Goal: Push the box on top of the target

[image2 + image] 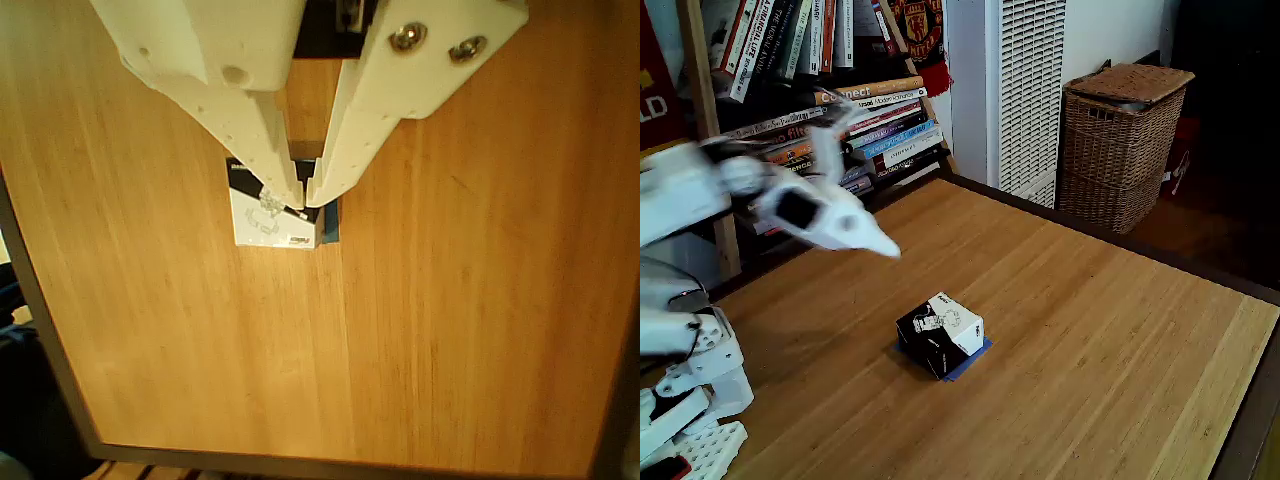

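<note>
Small black-and-white cardboard box (940, 334) sits on blue tape square (975, 357), tape edge showing beside it; white gripper (304, 196) well above box, fingers nearly pressed together, empty.

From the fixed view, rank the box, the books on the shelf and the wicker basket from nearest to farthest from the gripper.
Measured from the gripper, raised over the table's left part:
1. The box, below it at mid-table, on the blue target.
2. The books, behind it on the shelf at upper left.
3. The wicker basket, far right, beyond the table.
</note>
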`<move>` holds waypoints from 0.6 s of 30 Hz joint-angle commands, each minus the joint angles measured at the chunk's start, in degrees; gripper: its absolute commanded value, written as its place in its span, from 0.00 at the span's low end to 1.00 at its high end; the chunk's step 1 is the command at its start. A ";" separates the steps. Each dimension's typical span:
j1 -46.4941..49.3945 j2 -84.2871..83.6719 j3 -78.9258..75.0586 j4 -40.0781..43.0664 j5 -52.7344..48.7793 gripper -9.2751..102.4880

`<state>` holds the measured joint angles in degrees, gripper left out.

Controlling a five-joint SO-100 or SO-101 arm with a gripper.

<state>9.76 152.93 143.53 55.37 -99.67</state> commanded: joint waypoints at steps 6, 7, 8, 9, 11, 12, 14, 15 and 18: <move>0.62 13.71 4.39 3.43 14.50 0.08; 0.53 13.89 4.57 3.43 14.94 0.08; 0.53 13.80 4.66 3.25 15.47 0.08; 0.70 13.62 5.36 2.90 16.00 0.08; 1.58 13.89 7.12 2.02 16.61 0.08; 2.11 14.41 8.00 1.58 17.23 0.08; 3.08 15.73 8.96 1.23 18.11 0.08; 3.34 16.52 9.14 1.23 18.63 0.08; 3.60 18.90 9.40 1.49 21.18 0.08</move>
<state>12.57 169.63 152.93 57.83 -80.16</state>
